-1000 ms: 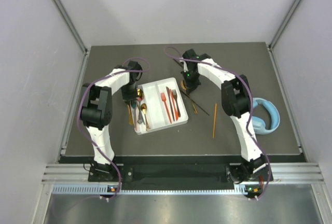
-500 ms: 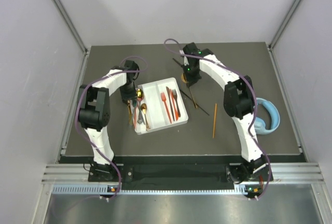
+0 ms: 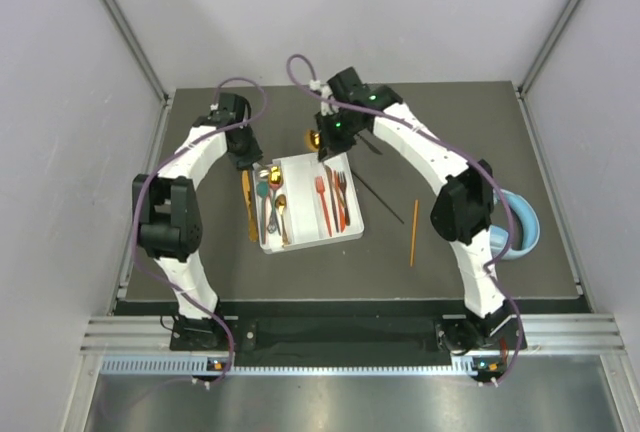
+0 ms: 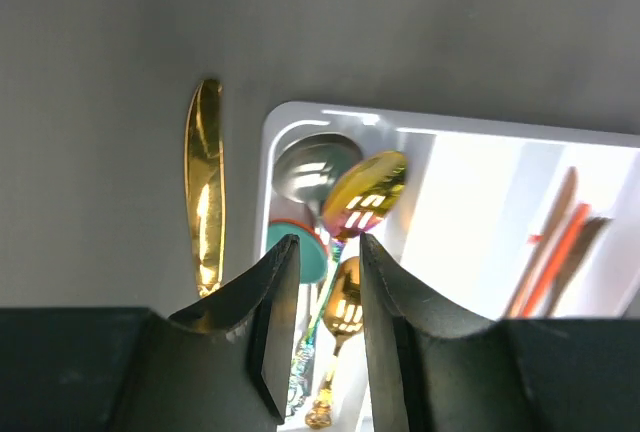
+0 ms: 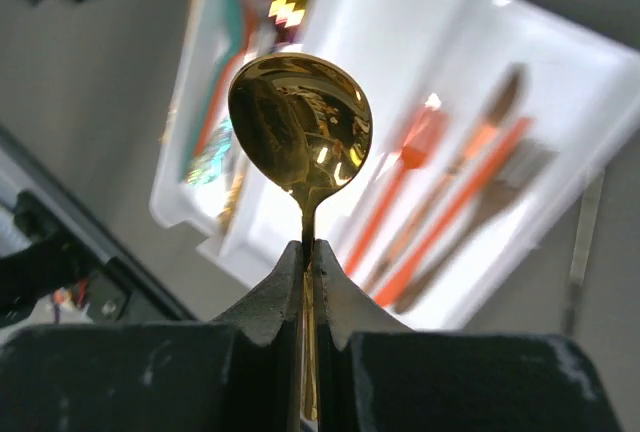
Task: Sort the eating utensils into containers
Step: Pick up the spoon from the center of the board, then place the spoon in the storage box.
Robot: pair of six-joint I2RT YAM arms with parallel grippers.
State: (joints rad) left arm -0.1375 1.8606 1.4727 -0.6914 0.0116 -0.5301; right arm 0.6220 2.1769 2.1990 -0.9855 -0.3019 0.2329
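Though well along, not done yet: spoons (image 3: 275, 202) and forks (image 3: 330, 195) filed in the white tray (image 3: 303, 214), but gold knife (image 3: 248, 207) stranded on the table (image 3: 450, 132) just left of it, sticks (image 3: 414, 233) loose to the right. Clamped in the right gripper (image 5: 308, 248) by its handle, gold spoon (image 5: 300, 117), poised over the tray's far edge. Parted and empty, left gripper (image 4: 328, 252), hanging off the far-left corner.

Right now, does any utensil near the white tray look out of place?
Yes. A gold utensil lies on the table just outside the left wall of the white tray, alongside it, not in a compartment.
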